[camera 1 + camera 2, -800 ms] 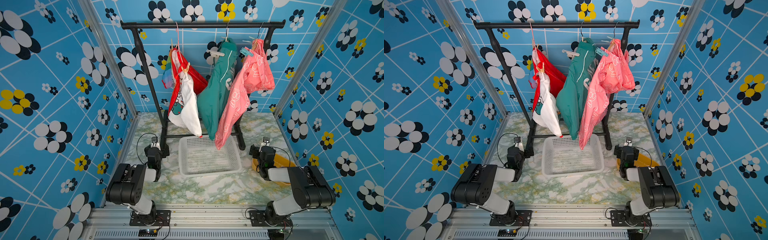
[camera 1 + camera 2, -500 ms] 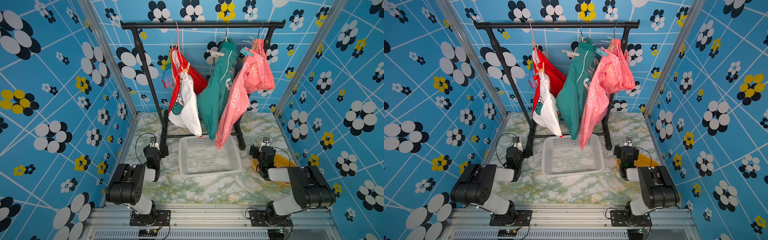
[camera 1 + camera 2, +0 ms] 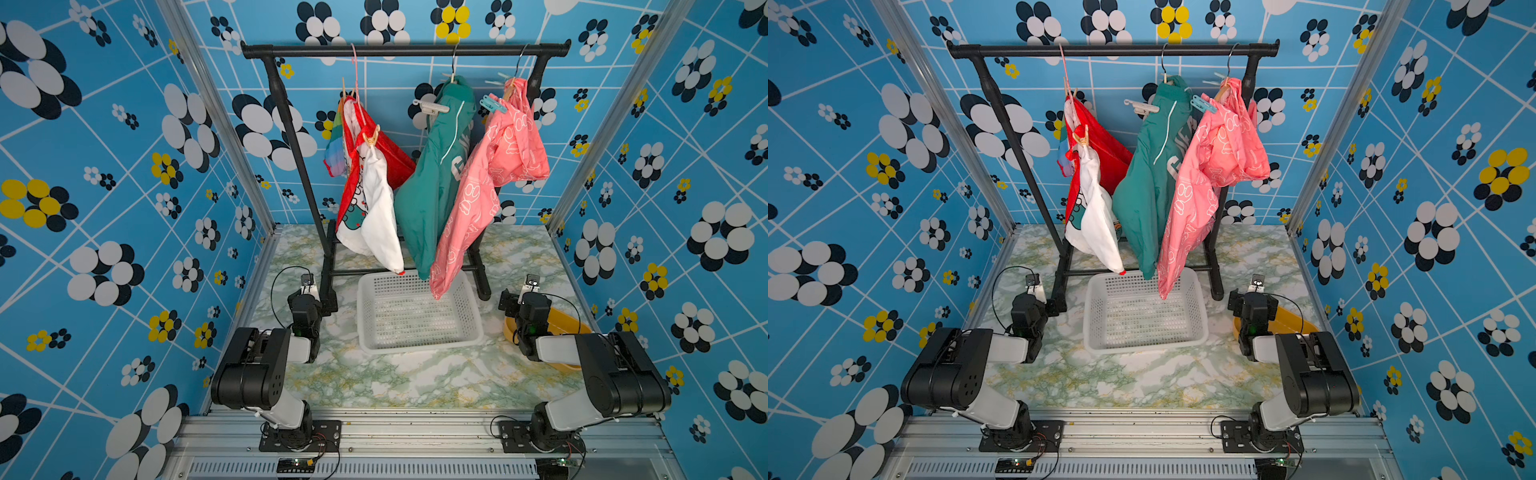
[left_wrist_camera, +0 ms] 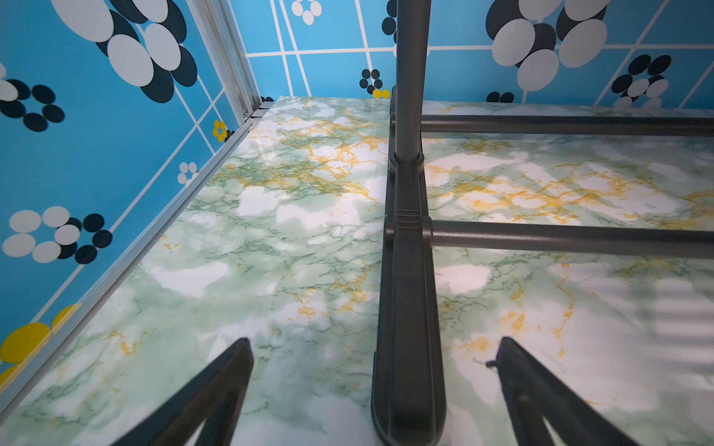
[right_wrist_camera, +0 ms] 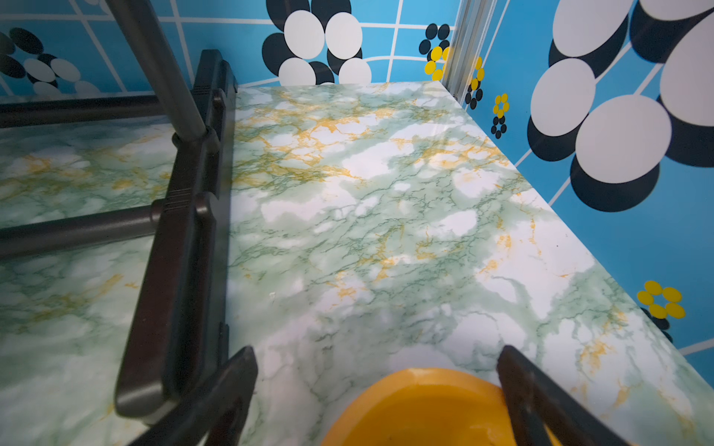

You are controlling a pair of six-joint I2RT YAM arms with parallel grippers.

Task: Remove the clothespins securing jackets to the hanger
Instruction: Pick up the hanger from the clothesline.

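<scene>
Three jackets hang from hangers on a black rack in both top views: a red jacket (image 3: 384,164) with a white sleeve, a green jacket (image 3: 436,178) and a pink jacket (image 3: 503,162). A tan clothespin (image 3: 371,137) clips the red one. A whitish clothespin (image 3: 430,107) sits on the green one and a teal clothespin (image 3: 492,104) on the pink one. My left gripper (image 3: 309,291) (image 4: 373,341) rests low and open, straddling the rack's left foot. My right gripper (image 3: 530,291) (image 5: 376,350) is open and empty over a yellow bowl. Both are far below the clothespins.
A white mesh basket (image 3: 415,340) lies on the marble table under the jackets. The yellow bowl (image 5: 425,405) sits at the right. The rack's feet (image 4: 405,309) (image 5: 174,270) and low crossbars stand close ahead of both grippers. Patterned walls close in both sides.
</scene>
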